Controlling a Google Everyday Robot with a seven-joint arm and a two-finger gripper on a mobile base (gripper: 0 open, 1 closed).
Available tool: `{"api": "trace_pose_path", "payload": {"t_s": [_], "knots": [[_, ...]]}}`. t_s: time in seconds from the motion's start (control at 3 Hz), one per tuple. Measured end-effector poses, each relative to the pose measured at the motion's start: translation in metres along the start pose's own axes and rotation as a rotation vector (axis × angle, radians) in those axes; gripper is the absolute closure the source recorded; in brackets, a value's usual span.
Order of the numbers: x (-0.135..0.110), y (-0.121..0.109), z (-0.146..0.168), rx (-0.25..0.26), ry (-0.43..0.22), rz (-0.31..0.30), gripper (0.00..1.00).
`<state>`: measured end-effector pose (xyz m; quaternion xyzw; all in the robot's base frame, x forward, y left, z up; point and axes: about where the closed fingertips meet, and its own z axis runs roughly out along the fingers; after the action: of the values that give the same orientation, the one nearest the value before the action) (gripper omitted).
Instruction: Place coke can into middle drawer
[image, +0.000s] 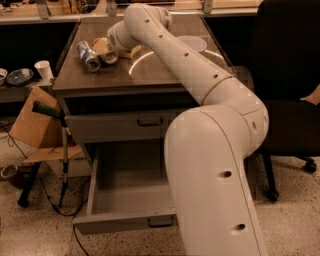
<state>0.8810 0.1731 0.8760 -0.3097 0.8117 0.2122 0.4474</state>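
Arm (200, 75) reaching from lower right up to upper left of frame. Gripper (111, 44) hanging low over tabletop (150, 75) at upper left, among small cluster of things; how wide it is standing, not possible to tell. Coke can (108, 57) lying just below gripper, silver end facing camera; touching or apart, cannot tell. Silver-blue can (87, 54) lying just left of it. Middle drawer (120, 223) standing pulled open at lower centre. Upper drawer front (115, 125) sitting closed above it.
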Motion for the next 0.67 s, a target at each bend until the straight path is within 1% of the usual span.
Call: {"api": "trace_pose_path", "payload": {"t_s": [0.33,0.67], "knots": [[0.0041,-0.0017,0.0014,0.019,0.026,-0.001,0.42],[0.0083,-0.0006,0.0047,0.034,0.059,-0.013,0.44]]}}
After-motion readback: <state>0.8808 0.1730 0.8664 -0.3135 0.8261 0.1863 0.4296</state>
